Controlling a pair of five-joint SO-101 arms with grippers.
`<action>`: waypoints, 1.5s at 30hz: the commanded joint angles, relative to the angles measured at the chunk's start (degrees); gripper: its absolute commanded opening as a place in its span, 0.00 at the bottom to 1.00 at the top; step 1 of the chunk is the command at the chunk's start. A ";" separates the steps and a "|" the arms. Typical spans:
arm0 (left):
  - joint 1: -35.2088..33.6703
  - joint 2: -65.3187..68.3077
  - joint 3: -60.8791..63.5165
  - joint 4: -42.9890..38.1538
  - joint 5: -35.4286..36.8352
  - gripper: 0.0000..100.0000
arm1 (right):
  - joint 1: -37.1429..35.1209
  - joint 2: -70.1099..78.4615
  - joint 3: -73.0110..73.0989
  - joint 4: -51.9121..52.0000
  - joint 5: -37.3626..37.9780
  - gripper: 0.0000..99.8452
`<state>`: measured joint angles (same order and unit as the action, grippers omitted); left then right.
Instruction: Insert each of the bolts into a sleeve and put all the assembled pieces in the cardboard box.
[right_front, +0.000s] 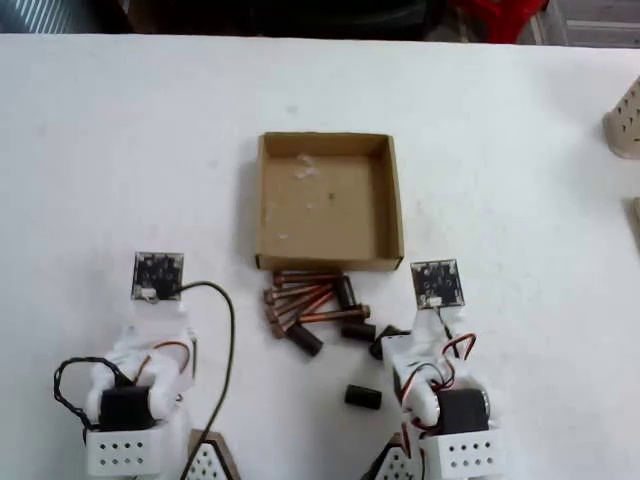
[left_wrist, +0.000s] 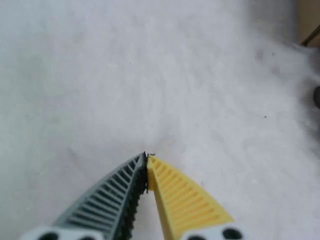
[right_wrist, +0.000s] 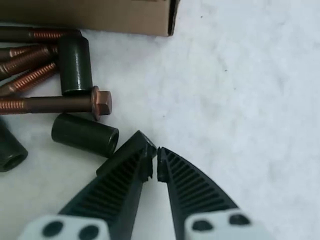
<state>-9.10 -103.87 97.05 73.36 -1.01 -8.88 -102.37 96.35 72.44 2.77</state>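
The white desk (right_front: 520, 170) carries all items. The cardboard box (right_front: 330, 262) sits open-topped at the centre of the desk, beyond both arms; its floor is bare apart from a few pale flecks. The left arm (right_front: 135, 400) and the right arm (right_front: 445, 405) stand at the near edge of the desk, one on each side. The left gripper (left_wrist: 146, 161) hangs over bare desk surface, well apart from the parts; its grey and yellow fingers are pressed together at the tips and hold nothing. The right gripper (right_wrist: 154, 156) sits just beside the parts cluster; its black fingers are closed tip to tip with nothing pinched between them. The bolts (right_front: 300, 297), copper-coloured, lie in a loose bundle on the desk just in front of the near wall of the box, between the two arms and closer to the right arm. One hex-headed bolt (right_wrist: 60, 104) lies nearest the right gripper. The sleeves (right_front: 306, 340), short black cylinders, lie scattered around the bundle. One sleeve (right_wrist: 75, 62) rests against the bolts near the box corner. A second sleeve (right_wrist: 86, 135) lies on its side just beside the right gripper's fingers. A third sleeve (right_front: 363, 397) lies apart from the rest, beside the right arm.
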 joint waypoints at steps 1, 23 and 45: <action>-0.13 -0.66 -5.54 0.00 -0.79 0.02 | -0.04 -0.66 -3.25 -0.04 0.44 0.02; -0.57 -0.75 -3.43 -8.35 -5.71 0.02 | 4.88 -0.31 -9.23 -9.80 23.03 0.02; -6.20 0.22 -5.19 -7.74 -8.70 0.02 | -16.75 51.82 -47.21 9.01 25.85 0.02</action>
<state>-14.73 -104.04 94.42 66.59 -7.60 -24.79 -58.77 57.41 77.19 27.30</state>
